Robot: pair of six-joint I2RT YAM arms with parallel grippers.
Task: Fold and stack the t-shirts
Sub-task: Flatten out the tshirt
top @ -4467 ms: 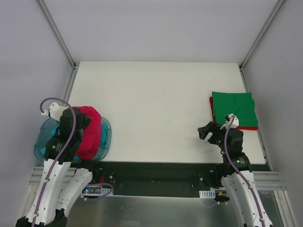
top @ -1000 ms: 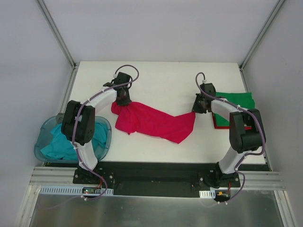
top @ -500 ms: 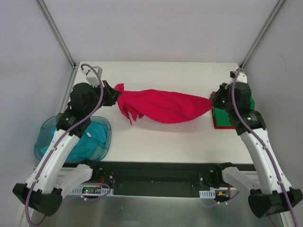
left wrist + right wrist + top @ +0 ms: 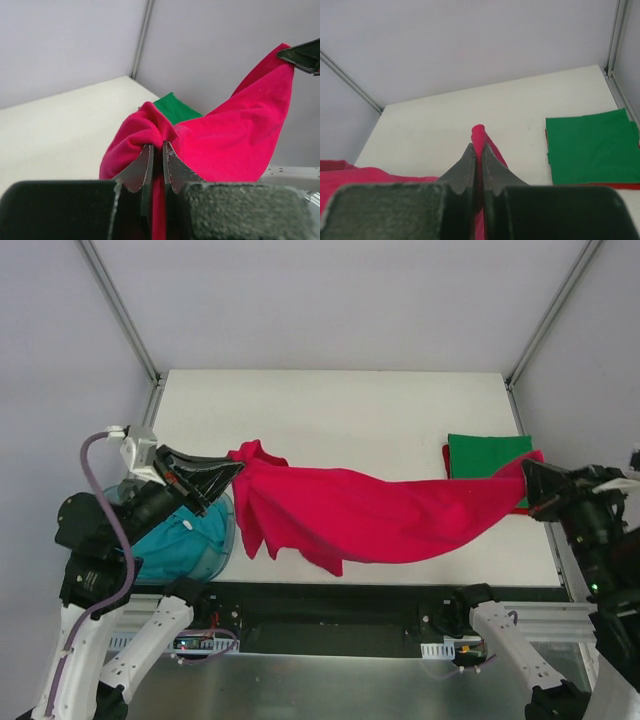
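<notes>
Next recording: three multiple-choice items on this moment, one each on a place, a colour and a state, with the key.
1. Where is the teal t-shirt? A. spread on the table B. in the blue tub C. hanging from a claw
2. What colour is the top folded t-shirt? A. green B. white C. yellow
3. How is the red t-shirt held? A. lying loose B. by one claw only C. stretched between the left claw and right claw, both shut on it
Key: B, teal cloth fills the tub; A, green, over a folded red one; C, each wrist view shows red cloth pinched.
</notes>
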